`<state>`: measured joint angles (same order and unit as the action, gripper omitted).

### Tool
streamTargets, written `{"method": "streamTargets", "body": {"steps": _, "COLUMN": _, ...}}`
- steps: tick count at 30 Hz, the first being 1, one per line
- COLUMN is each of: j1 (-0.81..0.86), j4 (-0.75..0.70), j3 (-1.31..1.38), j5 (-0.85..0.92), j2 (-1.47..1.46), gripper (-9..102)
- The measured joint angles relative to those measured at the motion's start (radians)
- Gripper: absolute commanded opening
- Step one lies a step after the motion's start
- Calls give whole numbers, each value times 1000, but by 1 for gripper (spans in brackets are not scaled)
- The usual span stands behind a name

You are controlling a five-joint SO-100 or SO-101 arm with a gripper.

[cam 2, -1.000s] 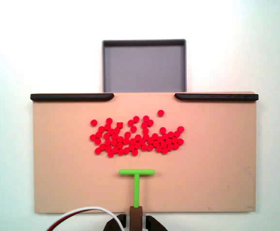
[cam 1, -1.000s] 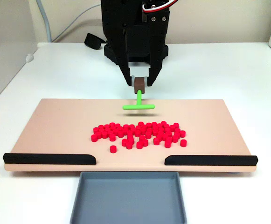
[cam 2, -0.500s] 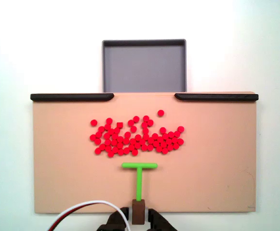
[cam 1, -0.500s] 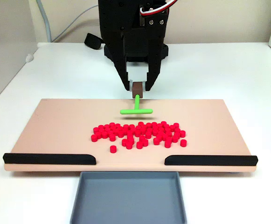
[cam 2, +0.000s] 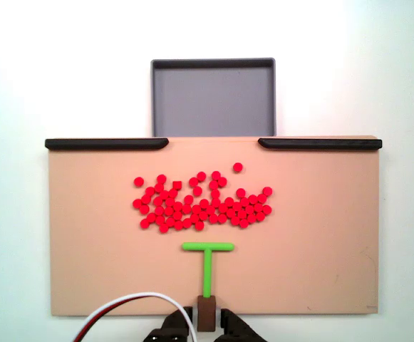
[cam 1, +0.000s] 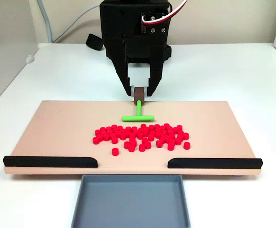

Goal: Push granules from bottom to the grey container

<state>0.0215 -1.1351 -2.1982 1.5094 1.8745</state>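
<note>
Gripper (cam 1: 139,91) is clamped on the brown block of the green pusher (cam 1: 138,116); its top is cut off. Granules (cam 2: 202,201) sit mid-board, just past the pusher's bar. The container (cam 1: 130,202), cropped at the bottom, butts against the board (cam 2: 92,256) at the gap between the black strips (cam 2: 107,143).

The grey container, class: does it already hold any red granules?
No: in a fixed view the grey container is bare inside, and the granules all lie on the tan board.

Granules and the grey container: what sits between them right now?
In the top-down fixed view, only bare tan board lies between the granules and the grey container; the gap separating the black strips is open.
</note>
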Motion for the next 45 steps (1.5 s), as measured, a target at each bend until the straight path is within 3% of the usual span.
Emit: {"method": "streamTargets", "body": {"steps": 45, "j1": -9, "j4": 14, "j3": 104, "j5": 2, "j2": -133, "gripper": 0}}
